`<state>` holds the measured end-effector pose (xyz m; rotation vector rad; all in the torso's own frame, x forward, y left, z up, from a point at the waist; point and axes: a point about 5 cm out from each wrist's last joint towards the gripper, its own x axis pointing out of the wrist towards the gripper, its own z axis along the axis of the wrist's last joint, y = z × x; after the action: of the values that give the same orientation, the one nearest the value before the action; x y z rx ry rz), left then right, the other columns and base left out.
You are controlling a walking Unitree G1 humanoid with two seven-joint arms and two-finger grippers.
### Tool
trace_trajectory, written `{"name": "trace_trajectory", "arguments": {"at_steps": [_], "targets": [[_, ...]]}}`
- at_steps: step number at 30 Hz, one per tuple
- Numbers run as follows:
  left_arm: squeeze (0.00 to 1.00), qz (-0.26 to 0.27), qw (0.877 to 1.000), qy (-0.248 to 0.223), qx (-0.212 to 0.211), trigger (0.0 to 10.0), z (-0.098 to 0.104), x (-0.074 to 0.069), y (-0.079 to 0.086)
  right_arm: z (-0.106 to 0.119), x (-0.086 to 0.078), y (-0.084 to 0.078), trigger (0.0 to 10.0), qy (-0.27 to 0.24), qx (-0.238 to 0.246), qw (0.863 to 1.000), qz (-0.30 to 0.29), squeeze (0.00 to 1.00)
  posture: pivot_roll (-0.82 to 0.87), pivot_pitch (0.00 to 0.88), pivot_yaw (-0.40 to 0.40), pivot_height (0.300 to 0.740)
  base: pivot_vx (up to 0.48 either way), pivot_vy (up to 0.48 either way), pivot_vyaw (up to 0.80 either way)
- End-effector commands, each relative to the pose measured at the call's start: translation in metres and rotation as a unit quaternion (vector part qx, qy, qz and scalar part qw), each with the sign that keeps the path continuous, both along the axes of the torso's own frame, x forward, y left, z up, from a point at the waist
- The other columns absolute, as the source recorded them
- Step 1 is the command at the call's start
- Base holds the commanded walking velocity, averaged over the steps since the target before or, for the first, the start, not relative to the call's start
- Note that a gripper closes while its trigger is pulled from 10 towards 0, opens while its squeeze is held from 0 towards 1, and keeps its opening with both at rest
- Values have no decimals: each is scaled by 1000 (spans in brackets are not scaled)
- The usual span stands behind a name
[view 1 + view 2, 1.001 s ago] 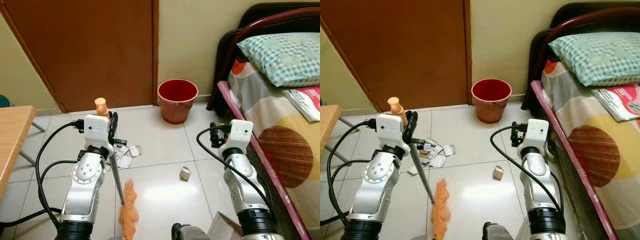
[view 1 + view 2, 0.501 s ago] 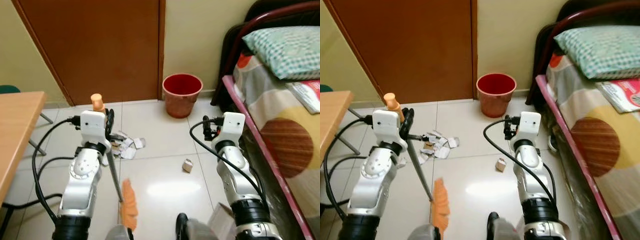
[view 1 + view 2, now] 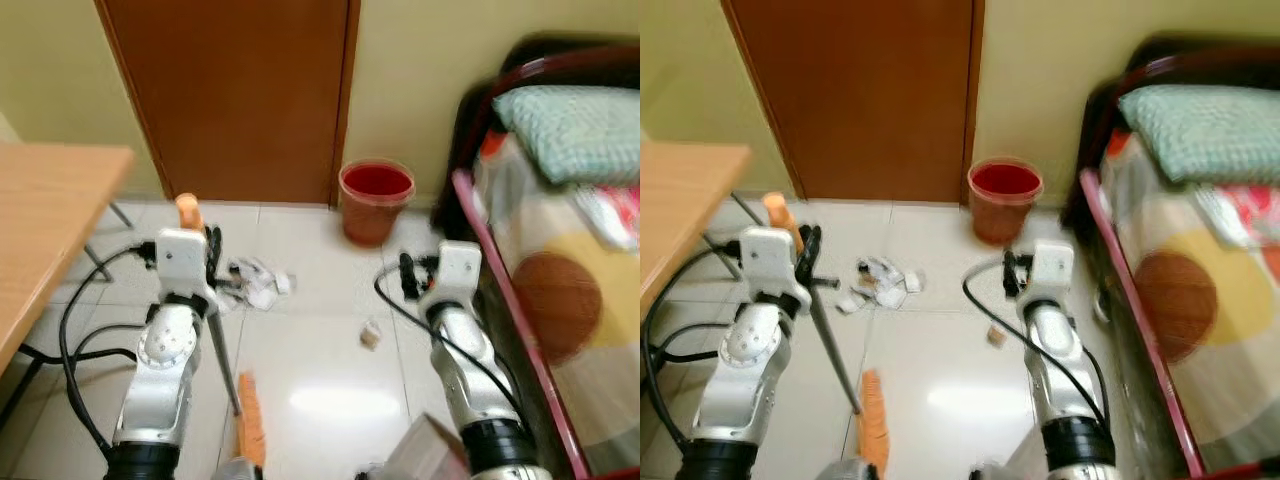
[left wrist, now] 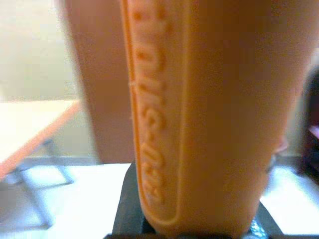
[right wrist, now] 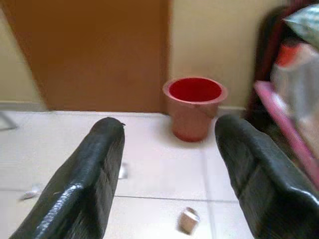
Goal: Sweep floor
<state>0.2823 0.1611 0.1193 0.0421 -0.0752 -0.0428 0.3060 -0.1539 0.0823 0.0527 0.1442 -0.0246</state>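
My left gripper (image 3: pixel 212 265) is shut on a broom. Its orange handle end (image 3: pixel 186 210) sticks up above the wrist, and close up the handle (image 4: pixel 199 114) shows raised lettering. The metal shaft (image 3: pixel 224 360) slants down to orange bristles (image 3: pixel 248 432) on the tiled floor. A pile of torn paper scraps (image 3: pixel 258 283) lies just right of the left gripper. One small crumpled piece (image 3: pixel 371 335) lies between the arms. My right gripper (image 5: pixel 169 169) is open and holds nothing, raised at mid height and pointing toward a red bucket (image 5: pixel 195 107) by the wall.
A brown door (image 3: pixel 230 90) stands behind the scraps. A wooden table (image 3: pixel 50 230) with metal legs is at the left. A bed (image 3: pixel 560 300) with a dark red frame and a pillow runs along the right. A cardboard box corner (image 3: pixel 420 455) shows near my feet.
The whole picture has shifted and blurred, so the camera has moved back and to the left; more table shows. Both arms keep their pose, broom still held.
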Motion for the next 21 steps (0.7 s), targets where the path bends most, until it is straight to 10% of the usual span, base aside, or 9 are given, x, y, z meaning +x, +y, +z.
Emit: {"name": "trace_trajectory", "arguments": {"at_steps": [1, 21], "targets": [[0, 3, 1000, 19, -3, 10000, -4, 3, 0, -2, -3, -1, 10000, 3, -2, 1000, 3, 0, -11, 0, -26, 740, 0, 0, 0], [0, 4, 998, 53, -17, 10000, -24, -7, 2, -14, -18, -11, 10000, 18, 5, 1000, -14, 0, -14, 0, -15, 740, 0, 188, -251]]}}
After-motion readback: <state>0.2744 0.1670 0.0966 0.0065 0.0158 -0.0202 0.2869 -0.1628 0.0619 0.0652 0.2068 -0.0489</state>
